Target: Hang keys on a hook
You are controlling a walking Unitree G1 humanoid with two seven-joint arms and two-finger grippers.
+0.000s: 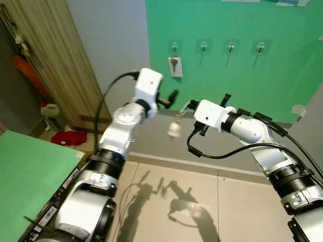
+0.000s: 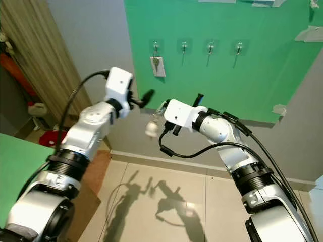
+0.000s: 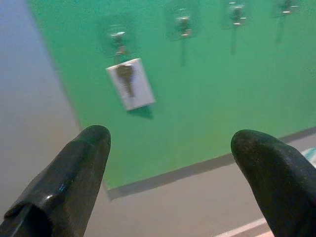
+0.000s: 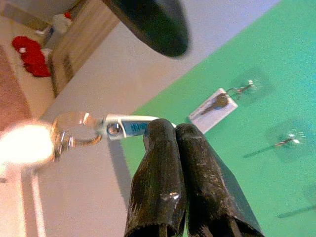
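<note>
Right wrist view: right gripper [image 4: 174, 129] pinches the keys [image 4: 84, 133] by the clip, mid-air, short of the green board [image 1: 227, 30]. Left gripper [image 3: 170, 145] spread, empty, facing the hooks [image 1: 231, 48]; leftmost hook holds a tagged key [image 1: 174, 65].

Red cloth [image 1: 69, 137]; wooden door [image 1: 55, 60].

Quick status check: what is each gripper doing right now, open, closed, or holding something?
Left gripper: open, holding nothing, facing the green board.
Right gripper: closed on the keyring, short of the hooks.
</note>
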